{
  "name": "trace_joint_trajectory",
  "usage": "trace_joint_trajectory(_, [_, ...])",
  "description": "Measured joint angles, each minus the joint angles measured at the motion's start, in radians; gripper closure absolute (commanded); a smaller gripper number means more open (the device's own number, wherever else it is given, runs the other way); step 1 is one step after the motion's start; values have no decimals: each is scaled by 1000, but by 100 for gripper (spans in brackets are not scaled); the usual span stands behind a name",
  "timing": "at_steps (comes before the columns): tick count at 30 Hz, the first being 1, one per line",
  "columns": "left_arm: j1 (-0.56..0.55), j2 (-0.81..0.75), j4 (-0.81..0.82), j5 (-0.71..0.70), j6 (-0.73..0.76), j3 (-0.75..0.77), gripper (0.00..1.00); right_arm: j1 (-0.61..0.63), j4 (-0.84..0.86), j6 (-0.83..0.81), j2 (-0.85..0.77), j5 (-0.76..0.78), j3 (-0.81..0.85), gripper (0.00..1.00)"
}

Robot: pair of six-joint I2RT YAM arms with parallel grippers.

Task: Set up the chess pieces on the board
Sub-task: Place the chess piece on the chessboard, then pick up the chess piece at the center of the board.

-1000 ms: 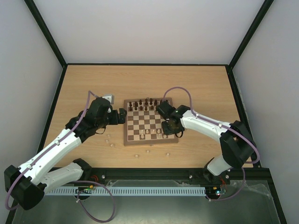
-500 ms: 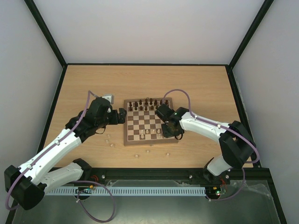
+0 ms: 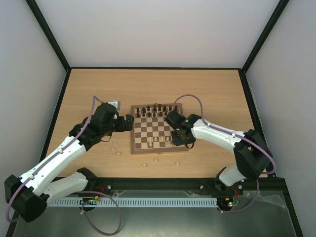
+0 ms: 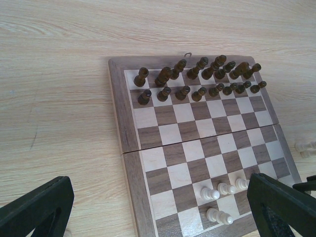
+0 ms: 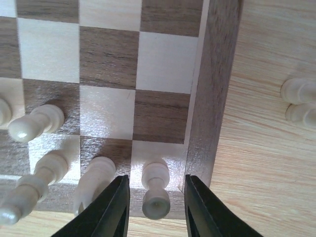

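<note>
The top view shows the whole layout. The board [image 3: 159,127] lies flat mid-table between the two arms, and a few pale pieces [image 3: 118,153] are scattered loose on the table [image 3: 89,89] off its near and left edges. Only the right wrist view makes the right tool's [image 5: 157,178] state plain. Its black fingers [image 5: 112,210] stand narrowly parted on either side of an upright pale rook [image 5: 156,190], with a sliver of gap on each side, so nothing is gripped. The rook sits on a cream square against the board's right-hand border. Only the left wrist view shows the left tool [image 4: 158,197] spread wide and holding nothing, hanging over the board's left side. It also shows the dark pieces [image 4: 197,81] clearly, packed in two rows at the far end.

Compared with a second ago, the right arm has settled slightly nearer the table's front edge and its fingers have eased off the rook. The left arm and the dark rows look the same.

The board is wood with visible grain, a mid-brown frame, faintly glossy checks and a seam across its middle. The pieces are turned wood, with round heads on waisted stems. The table is pale wood laminate.
</note>
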Motion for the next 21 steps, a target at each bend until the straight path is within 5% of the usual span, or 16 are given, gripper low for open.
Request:
trace_joint_trajectory(5, [0, 9, 0, -8, 0, 0, 1, 0, -18, 2, -54, 24, 11, 37])
trace_joint_trajectory(9, [2, 53, -6, -34, -8, 1, 1, 0, -29, 2, -124, 64, 35, 1])
trace_joint_trajectory(21, [10, 146, -83, -79, -66, 42, 1, -56, 23, -55, -270, 113, 46, 1])
